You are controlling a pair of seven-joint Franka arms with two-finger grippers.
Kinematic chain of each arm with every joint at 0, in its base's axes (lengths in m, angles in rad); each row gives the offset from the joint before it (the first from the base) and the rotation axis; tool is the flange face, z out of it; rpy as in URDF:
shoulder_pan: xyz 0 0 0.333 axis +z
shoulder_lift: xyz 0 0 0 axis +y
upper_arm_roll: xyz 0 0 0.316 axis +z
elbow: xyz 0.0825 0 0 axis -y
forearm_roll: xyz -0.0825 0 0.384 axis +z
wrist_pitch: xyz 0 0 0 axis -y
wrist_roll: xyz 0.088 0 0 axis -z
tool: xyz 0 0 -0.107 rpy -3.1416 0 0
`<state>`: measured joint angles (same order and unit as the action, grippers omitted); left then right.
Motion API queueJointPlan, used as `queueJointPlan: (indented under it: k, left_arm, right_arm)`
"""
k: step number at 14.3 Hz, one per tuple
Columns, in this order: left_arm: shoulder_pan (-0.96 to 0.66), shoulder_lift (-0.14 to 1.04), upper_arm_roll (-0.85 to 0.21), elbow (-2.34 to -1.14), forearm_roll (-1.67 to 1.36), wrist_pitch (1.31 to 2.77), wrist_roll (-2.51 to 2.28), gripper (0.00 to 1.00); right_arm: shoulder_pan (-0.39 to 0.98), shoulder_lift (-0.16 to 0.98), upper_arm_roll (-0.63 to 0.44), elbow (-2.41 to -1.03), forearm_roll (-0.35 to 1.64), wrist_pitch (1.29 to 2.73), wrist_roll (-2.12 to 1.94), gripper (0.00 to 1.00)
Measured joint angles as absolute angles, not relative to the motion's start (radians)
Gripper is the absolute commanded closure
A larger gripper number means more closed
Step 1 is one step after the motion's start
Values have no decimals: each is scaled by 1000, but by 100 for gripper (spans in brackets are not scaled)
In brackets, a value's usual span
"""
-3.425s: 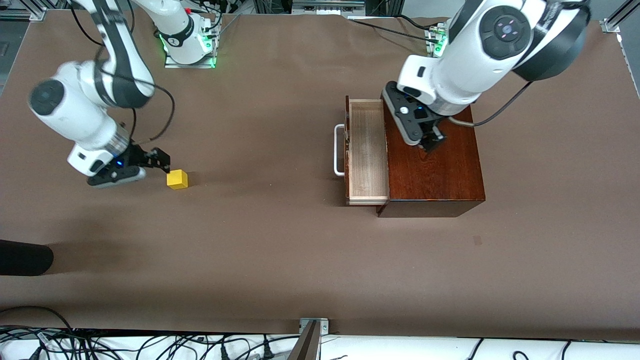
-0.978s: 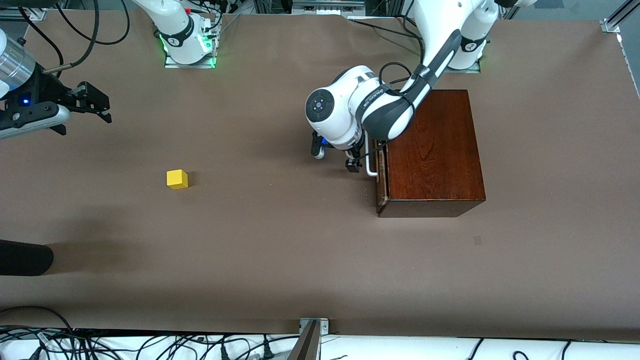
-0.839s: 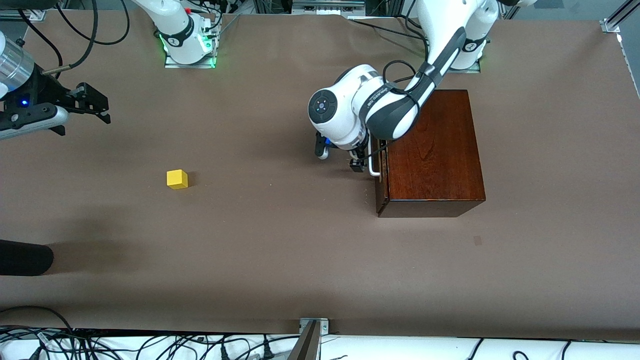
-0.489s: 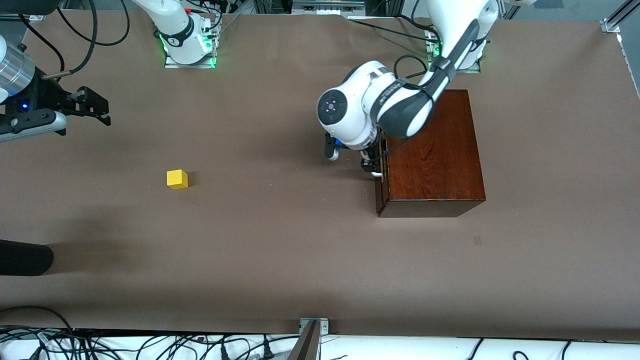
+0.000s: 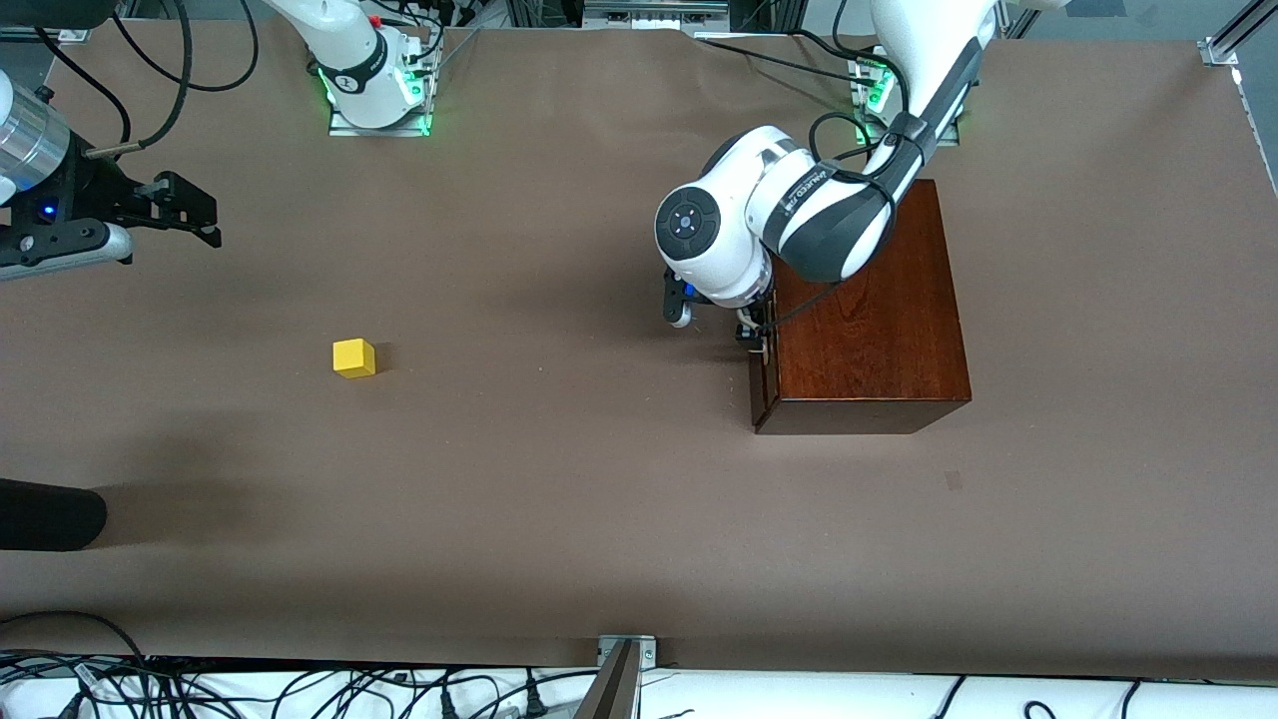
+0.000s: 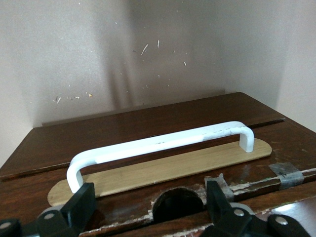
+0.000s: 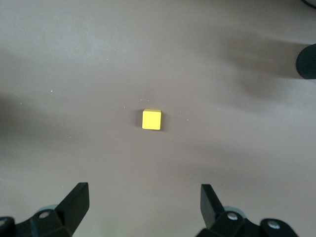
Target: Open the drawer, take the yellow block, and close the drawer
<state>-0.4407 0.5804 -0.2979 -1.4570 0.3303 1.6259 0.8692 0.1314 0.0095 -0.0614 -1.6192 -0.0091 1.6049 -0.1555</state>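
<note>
We saw the left claw (image 6: pixel 148 210) spread wide right at the drawer (image 6: pixel 163 170) front, its fingers (image 6: pixel 81 205) both on the same side of the white handle (image 6: pixel 158 143), not around it; in the front view the wrist hid most of that. The drawer sat shut in the wooden box (image 5: pixel 864 310). The right claw (image 5: pixel 195 215), partly cut off at the frame edge, hung spread and empty above the bench (image 5: pixel 559 499), with the yellow block (image 5: pixel 353 358) lying on the bench well apart from the box, toward the right arm's end.
</note>
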Motion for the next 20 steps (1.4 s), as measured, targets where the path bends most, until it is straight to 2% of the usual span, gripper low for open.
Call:
queueJointPlan:
  k: [3,8,13,16,20]
  left_arm:
    - [-438,557,-298,-1433,324,1623,866,0]
    - [-393,430,-271,-1408,244,1602,865,0]
    - [-225,294,-239,-1406,239,1585,840,0]
    - [-194,214,-147,-1410,218,1585,637,0]
    - [-140,125,-115,-1456,173,1649,247,0]
  right_arm:
    - [131,10,-62,-1619,-9,1605,-155,0]
    - [131,10,-62,-1619,-9,1605,-154,0]
    - [131,10,-62,-1618,-9,1605,-154,0]
    - [131,10,-62,-1618,-9,1605,-154,0]
    - [131,10,-62,-1617,-9,1605,-154,0]
